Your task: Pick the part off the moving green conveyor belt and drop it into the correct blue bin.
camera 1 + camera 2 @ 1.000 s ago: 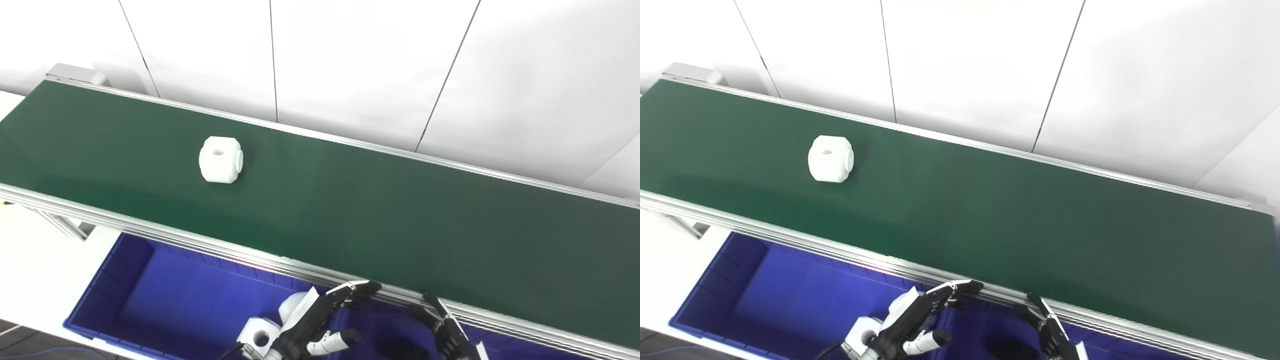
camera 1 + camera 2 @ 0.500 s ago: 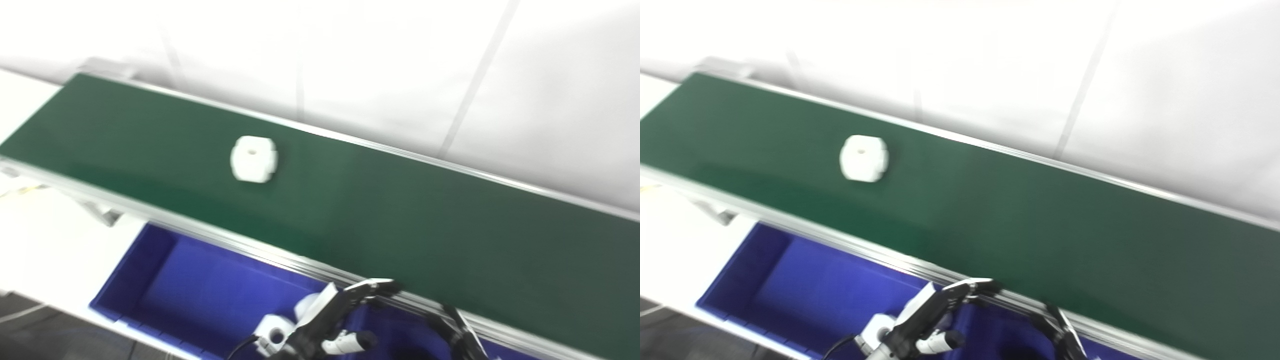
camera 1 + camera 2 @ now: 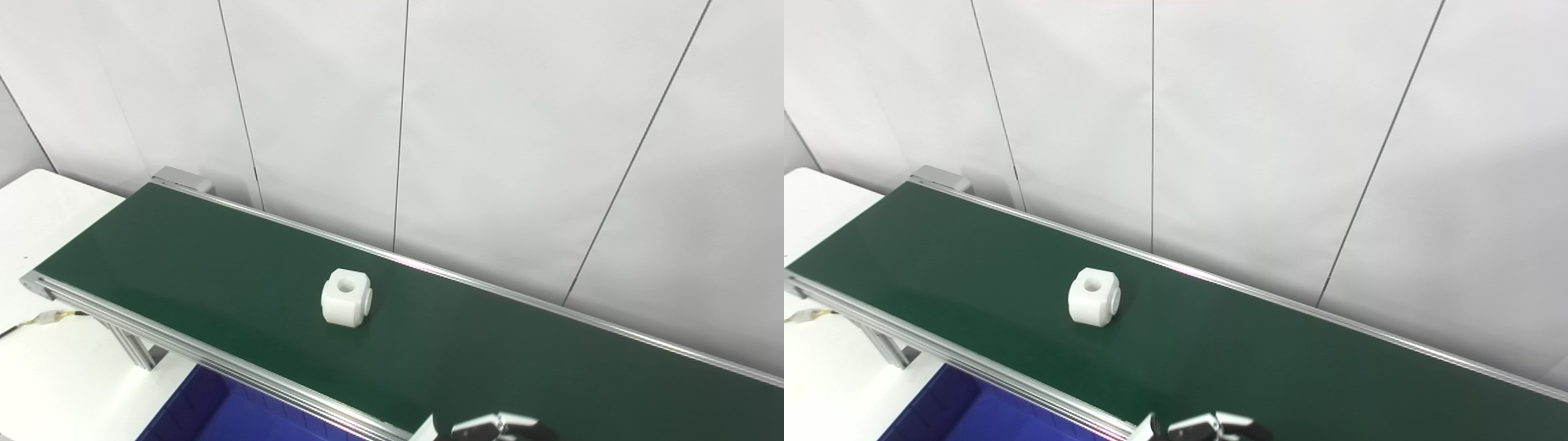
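At the bottom edge only the tips of the left hand [image 3: 490, 425] show, just over the near rail; I cannot tell whether it is open or closed, but it holds nothing visible. The right hand is out of view. A corner of the blue bin [image 3: 202, 413] lies below the rail. Farther off, the white part [image 3: 346, 297] sits alone on the green conveyor belt [image 3: 520, 355], untouched. Picking and dropping both remain.
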